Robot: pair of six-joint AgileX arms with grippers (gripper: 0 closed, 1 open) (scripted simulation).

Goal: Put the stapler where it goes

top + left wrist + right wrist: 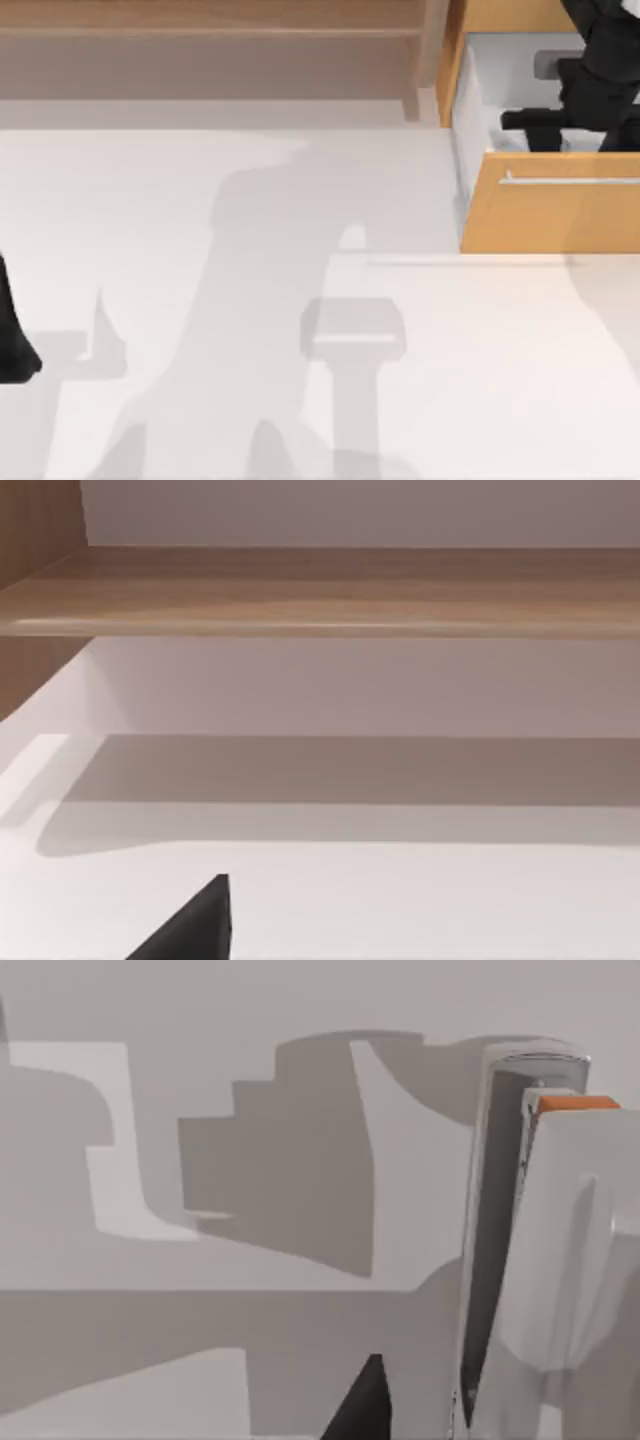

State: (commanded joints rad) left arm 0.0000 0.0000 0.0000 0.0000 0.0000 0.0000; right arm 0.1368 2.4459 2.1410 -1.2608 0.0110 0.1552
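R gripper (545,128) over open drawer (550,215) far right, can't tell finger state; stapler (530,1250) looks light, stiff, slick — grab mid-body.

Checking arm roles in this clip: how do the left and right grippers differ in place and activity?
The right gripper reaches into the open drawer at the table's right; the left gripper sits at the left edge over bare tabletop. The stapler is close by the right gripper, not the left gripper. Both are black.
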